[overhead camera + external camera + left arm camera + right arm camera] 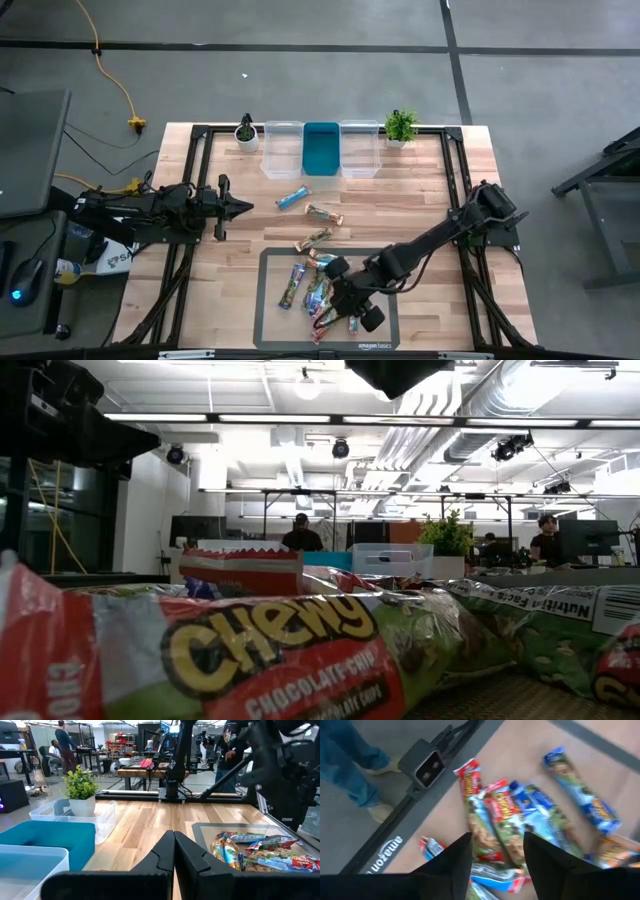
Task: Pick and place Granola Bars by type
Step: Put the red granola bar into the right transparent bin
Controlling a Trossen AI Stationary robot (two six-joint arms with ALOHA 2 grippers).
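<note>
The right gripper (340, 300), jaws parted and holding nothing, hangs over the heap of shiny-wrapped granola bars (312, 287) on the grey mat (268, 320) at the table's front edge. The left gripper (243, 207), jaws closed, waits near the left edge.

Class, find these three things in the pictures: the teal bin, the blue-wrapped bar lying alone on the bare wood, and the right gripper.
teal bin (321, 150): high view, on its floor.
blue-wrapped bar (293, 198): high view, middle of the wrapper.
right gripper (497, 852): right wrist view, the gap between its two open fingertips, above the bars.
</note>
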